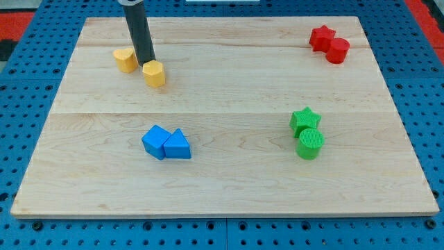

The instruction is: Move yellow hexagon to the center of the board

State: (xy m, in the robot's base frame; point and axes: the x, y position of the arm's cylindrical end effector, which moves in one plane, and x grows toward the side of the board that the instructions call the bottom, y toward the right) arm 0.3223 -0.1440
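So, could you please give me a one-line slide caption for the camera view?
My tip sits between the yellow hexagon and yellow heart, upper left of the board.

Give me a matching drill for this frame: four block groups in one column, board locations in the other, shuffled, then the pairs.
Things:
1. red blocks
2. green star and green cylinder
3. blue blocks
4. yellow hexagon

Places:
A. lower left of middle
B. top left, right beside my tip
C. top right corner
D. right of middle, lower half

Pairs: 1-C, 2-D, 3-A, 4-B
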